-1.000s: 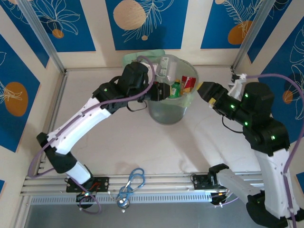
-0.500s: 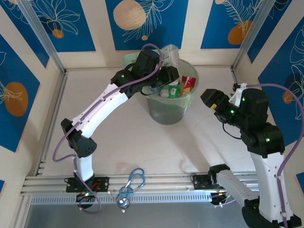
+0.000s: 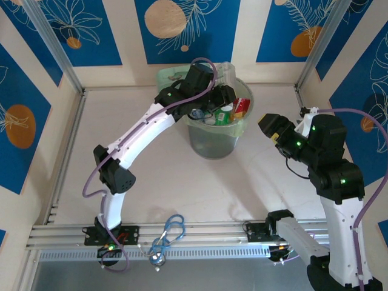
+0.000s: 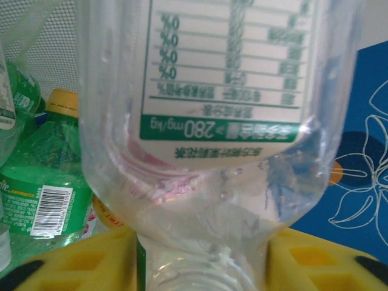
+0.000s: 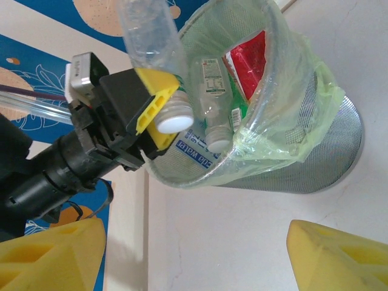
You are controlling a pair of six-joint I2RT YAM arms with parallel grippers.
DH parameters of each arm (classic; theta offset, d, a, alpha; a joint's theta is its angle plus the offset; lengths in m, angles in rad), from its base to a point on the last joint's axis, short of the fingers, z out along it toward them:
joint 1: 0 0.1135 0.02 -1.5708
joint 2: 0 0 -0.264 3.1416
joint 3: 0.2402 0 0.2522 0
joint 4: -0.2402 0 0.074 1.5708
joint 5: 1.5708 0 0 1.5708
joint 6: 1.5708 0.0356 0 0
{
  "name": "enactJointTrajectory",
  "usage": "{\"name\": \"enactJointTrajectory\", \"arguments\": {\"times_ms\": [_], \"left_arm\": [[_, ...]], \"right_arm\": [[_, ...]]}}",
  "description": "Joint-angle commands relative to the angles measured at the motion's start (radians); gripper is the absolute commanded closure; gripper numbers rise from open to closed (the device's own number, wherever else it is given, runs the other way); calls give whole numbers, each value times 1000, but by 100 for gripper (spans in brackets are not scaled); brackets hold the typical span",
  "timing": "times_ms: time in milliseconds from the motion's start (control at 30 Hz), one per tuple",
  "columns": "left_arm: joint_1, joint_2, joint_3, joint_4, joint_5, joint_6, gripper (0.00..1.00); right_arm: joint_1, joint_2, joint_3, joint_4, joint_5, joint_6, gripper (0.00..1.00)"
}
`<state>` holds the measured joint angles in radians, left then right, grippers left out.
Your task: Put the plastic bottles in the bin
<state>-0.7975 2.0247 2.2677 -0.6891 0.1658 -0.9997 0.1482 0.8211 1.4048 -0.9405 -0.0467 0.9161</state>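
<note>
One bottle to go: every bottle I can see is inside the bin [image 3: 212,142] except one, so the job looks almost done.
Left tool [image 3: 221,97]: it reaches over the bin's edge. Its yellow fingers [image 5: 159,106] sit on both sides of the neck of a clear bottle [image 4: 206,151]. I cannot tell if they squeeze it tight or have let go a little.
Clear bottle: it sticks up out of the left tool, cap end down, right above the bin's mouth. It is not in yet.
Bin: it stands just under the left tool and apart from the right tool, off to that tool's left. A pale green bag [image 5: 276,142] lines it.
Inside the bin: a pile lies below the left tool, with a green bottle [image 4: 42,176], a red pack [image 5: 245,60], a blue-label bottle [image 5: 194,151] and more.
Right tool [image 5: 194,233]: its fingers are spread wide, with nothing between them.
Left to do: I think only the clear bottle has to drop in.
</note>
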Motion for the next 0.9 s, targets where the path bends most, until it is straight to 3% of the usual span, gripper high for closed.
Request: {"name": "enactJointTrajectory", "arguments": {"times_ms": [0, 133, 533, 767, 867], "left_arm": [[10, 27, 48, -2, 29, 3, 35], [9, 16, 48, -18, 9, 19, 21], [17, -77, 20, -110, -42, 111, 21], [30, -322, -206, 21, 10, 267, 18], [62, -485, -372, 95, -56, 369, 10]], "right_arm": [[-14, -5, 12, -21, -31, -19, 21], [-27, -1, 35, -35, -33, -30, 21], [-41, 18, 65, -33, -52, -27, 21], [-43, 23, 65, -34, -36, -47, 21], [-42, 22, 51, -30, 8, -72, 20]]}}
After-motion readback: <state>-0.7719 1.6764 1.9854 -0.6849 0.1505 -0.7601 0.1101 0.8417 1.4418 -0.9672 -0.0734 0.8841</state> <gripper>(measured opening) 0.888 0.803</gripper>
